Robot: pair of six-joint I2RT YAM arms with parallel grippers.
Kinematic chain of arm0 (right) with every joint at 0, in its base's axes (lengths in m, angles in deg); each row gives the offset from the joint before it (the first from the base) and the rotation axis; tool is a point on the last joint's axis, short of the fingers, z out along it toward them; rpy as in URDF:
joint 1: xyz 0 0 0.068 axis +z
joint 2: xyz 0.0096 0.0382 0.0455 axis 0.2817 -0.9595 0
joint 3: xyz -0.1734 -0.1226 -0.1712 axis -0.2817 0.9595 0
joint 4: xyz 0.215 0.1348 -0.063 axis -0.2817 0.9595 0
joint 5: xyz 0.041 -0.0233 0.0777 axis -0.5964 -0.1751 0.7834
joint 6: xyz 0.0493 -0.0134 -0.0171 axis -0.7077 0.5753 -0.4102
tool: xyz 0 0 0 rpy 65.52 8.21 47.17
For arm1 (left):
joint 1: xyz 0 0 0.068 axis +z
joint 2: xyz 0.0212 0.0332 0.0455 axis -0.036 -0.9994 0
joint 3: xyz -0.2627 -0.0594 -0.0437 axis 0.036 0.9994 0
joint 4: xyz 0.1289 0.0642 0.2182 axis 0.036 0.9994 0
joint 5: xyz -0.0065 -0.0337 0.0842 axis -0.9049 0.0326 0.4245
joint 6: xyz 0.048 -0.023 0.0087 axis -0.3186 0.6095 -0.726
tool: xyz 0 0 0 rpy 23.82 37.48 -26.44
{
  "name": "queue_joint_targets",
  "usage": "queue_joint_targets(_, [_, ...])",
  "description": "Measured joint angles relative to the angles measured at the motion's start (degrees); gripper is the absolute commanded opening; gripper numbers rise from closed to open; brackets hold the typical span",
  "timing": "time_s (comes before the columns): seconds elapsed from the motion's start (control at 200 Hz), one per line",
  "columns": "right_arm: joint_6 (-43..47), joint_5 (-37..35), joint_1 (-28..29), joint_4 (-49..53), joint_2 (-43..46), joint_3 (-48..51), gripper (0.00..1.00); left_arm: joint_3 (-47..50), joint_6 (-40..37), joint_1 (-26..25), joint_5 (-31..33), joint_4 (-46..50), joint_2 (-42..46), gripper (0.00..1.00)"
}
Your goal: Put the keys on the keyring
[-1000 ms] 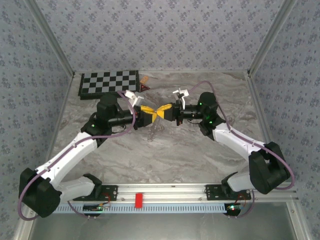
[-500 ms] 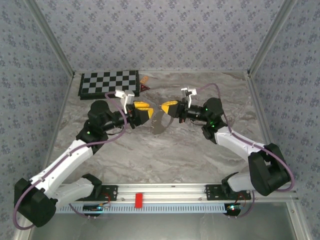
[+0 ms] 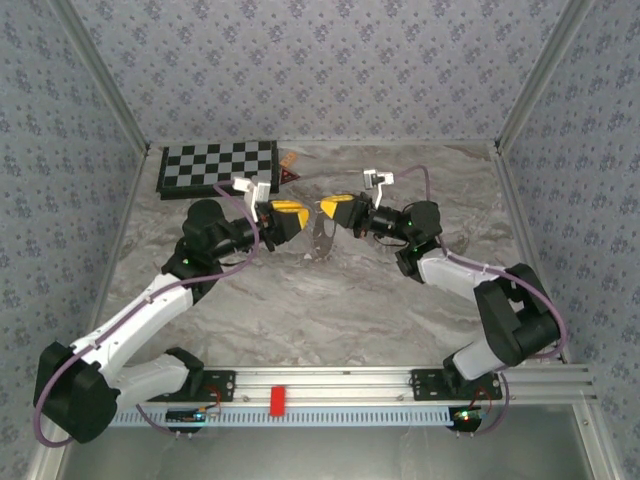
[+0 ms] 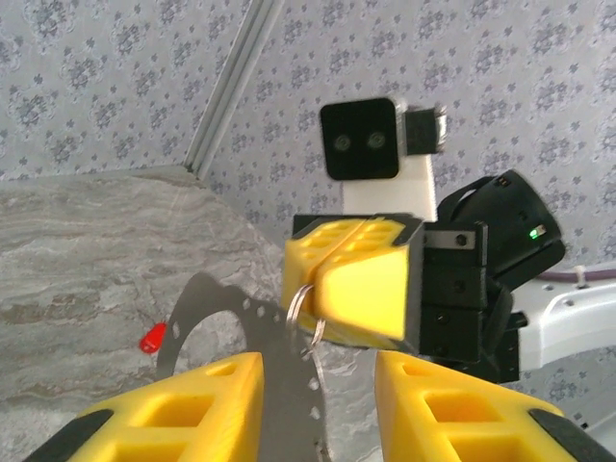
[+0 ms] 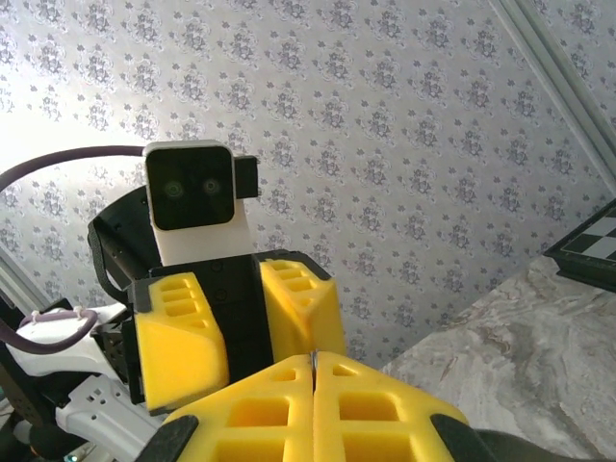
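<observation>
Top external: the left pincer [image 3: 287, 216] and right pincer [image 3: 334, 207] face each other over the far worktop [image 3: 350, 310], with the grey keyring [image 3: 320, 240] hanging between them.
Left wrist: the left fingers are apart. The right pincer is clamped on the keyring. The tiny red key [image 4: 151, 337] lies on the worktop.
Right wrist: its yellow fingers press together.

Red key [image 4: 151, 337]; silver keyring [image 4: 299, 304]; black-white checkerboard [image 3: 217, 165]; grey-marbled table [image 3: 350, 310].

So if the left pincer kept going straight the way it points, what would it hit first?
Most likely the keyring, pinched in the shut right pincer, which faces the open left pincer head-on. That pincer's yellow tips come next. Depth is hard to judge.
</observation>
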Motion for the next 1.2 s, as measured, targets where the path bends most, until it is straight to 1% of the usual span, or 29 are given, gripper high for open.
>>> queue_joint_targets(0.115, [-1.1, 0.0, 0.1, -1.1, -0.3, 0.0, 0.00, 0.0, 0.4, 0.0, -0.1, -1.2, -0.5, 0.31])
queue_joint_targets(0.46, [-2.0, 0.0, 0.4, -2.6, -0.3, 0.0, 0.00, 0.0, 0.9, 0.0, -0.5, -2.7, -3.4, 0.31])
queue_joint_targets(0.655, [-1.9, -0.3, 0.4, -2.5, -0.3, 0.0, 0.00, 0.0, 0.9, 0.0, -0.3, -2.4, -3.3, 0.31])
queue_joint_targets(0.88, [-1.6, -0.9, 0.4, -2.4, -0.3, 0.0, 0.00, 0.0, 0.3, 0.0, 0.4, -1.5, -0.8, 0.31])
queue_joint_targets(1.199, [-1.4, -1.1, 0.4, -2.5, -0.3, 0.0, 0.00, 0.0, 0.4, -0.5, -0.2, -1.7, -2.4, 0.31])
